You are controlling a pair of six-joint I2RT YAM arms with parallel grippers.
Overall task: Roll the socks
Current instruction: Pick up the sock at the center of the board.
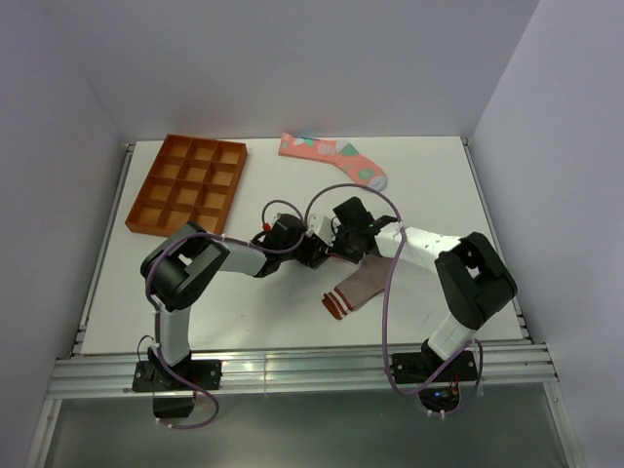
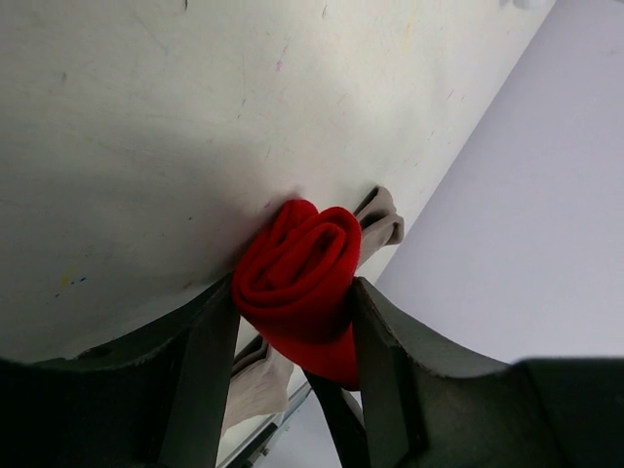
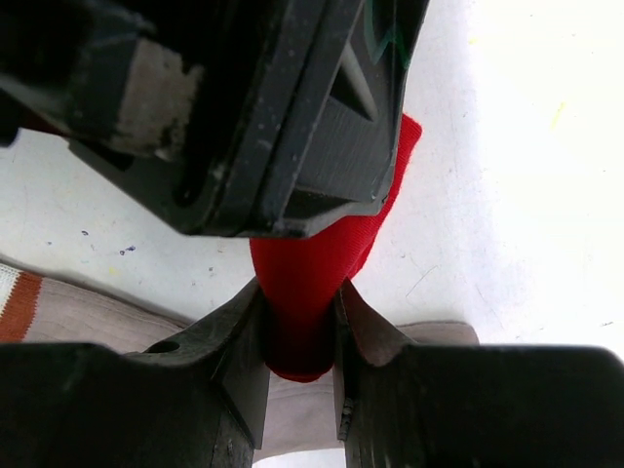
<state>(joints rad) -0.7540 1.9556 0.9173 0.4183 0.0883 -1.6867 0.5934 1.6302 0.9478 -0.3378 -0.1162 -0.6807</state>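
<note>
The red sock (image 2: 302, 268) is wound into a tight roll just above the white table. My left gripper (image 2: 295, 292) is half open around the roll, one finger on each side. My right gripper (image 3: 299, 297) is shut on the loose red end (image 3: 312, 263) of the same sock, facing the left gripper's body (image 3: 244, 97). In the top view the two grippers (image 1: 317, 252) (image 1: 343, 244) meet at mid-table. The grey-brown sock (image 1: 356, 286) with its striped cuff lies flat just below them. The salmon-pink sock (image 1: 331, 156) lies flat at the back.
An orange compartment tray (image 1: 190, 183) stands at the back left of the table (image 1: 468, 195). Purple cables loop over both arms. White walls close in the left, back and right sides.
</note>
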